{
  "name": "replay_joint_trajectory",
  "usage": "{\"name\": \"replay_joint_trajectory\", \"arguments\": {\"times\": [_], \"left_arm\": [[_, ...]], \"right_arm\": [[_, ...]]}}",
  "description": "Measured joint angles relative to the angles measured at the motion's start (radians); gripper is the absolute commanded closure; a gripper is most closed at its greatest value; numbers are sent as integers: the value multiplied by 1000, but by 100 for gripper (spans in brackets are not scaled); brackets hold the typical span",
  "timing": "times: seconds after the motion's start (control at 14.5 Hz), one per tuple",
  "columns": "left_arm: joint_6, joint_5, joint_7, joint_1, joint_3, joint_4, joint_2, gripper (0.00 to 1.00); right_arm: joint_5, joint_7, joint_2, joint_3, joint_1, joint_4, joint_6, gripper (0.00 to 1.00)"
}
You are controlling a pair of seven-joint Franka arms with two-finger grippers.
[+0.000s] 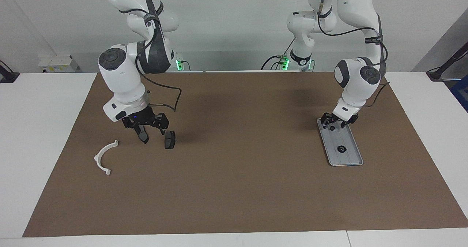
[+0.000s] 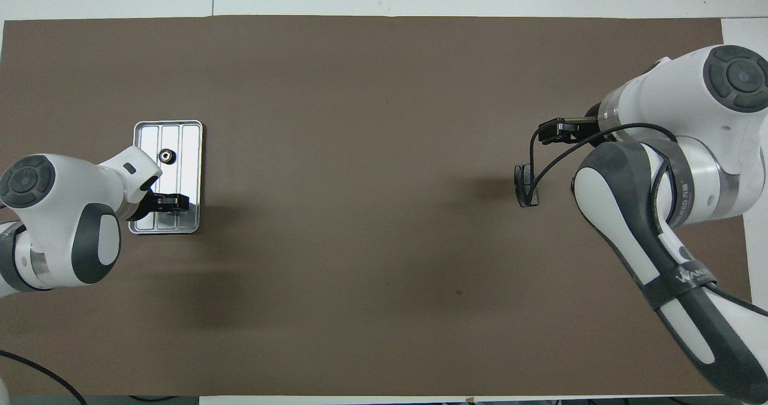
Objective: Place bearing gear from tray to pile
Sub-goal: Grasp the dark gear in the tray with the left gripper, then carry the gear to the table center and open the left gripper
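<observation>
Over the tray's (image 1: 346, 155) robot-side end, the left gripper (image 1: 338, 122) was closing on a bearing gear (image 1: 332, 127); right gripper (image 1: 155, 131) hung, jaws open, over the pile (image 1: 106, 158).

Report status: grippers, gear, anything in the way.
Left gripper low over tray, near end. Gear on tray, untouched. Right gripper beside brake pad, bracket. Nothing blocking.

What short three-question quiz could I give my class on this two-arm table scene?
1. True or false: a bearing gear lies on the tray.
2. Which arm's gripper is over the tray: A) left, B) right?
3. Name the white part lying on the mat near the brake pad.
Key: 1 true; 2 A, the left gripper; 3 the half-ring bracket.
</observation>
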Motion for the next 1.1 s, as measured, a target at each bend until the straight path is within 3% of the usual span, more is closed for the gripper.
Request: {"name": "replay_joint_trajectory", "arguments": {"times": [0.55, 0.83, 1.1], "left_arm": [[-21, -3, -1, 0, 0, 24, -1, 100], [-250, -28, -58, -20, -5, 228, -21, 100], [-281, -33, -369, -182, -12, 320, -29, 100]], "right_arm": [[0, 0, 0, 1, 1, 2, 29, 0], [0, 0, 0, 2, 1, 1, 31, 0], [0, 0, 0, 2, 1, 0, 31, 0]]}}
